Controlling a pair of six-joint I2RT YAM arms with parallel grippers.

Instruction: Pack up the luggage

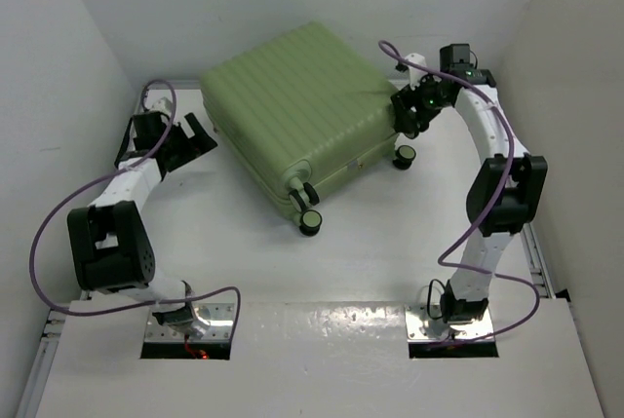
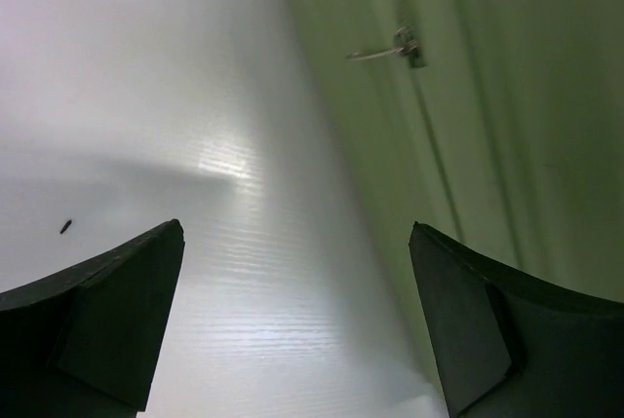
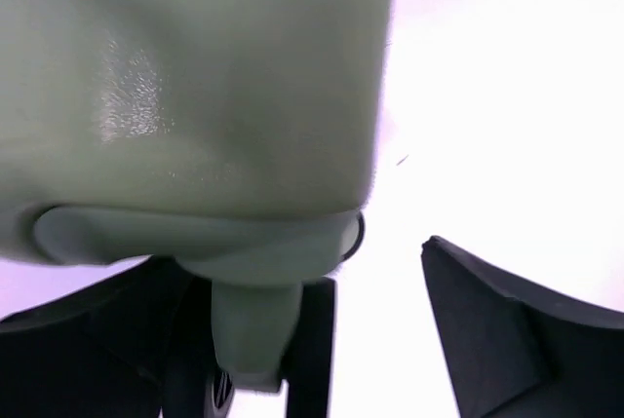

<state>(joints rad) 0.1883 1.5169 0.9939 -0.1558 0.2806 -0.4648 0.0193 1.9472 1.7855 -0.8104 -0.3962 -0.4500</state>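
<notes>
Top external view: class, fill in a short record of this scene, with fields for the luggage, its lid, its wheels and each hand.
luggage: large light-green ribbed hard-shell suitcase, lying flat on the white table
lid: closed
wheels: small black wheels along its near edge
left hand: open, empty, beside the suitcase's left side, not touching
right hand: open, at the suitcase's right corner, next to a wheel

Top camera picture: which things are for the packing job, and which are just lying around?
For the job: the luggage, shut and lying flat; left gripper, open beside it; right gripper, open at its wheeled corner.
Just lying about: purple cables on the arms; tiny dark speck on the white table.
</notes>
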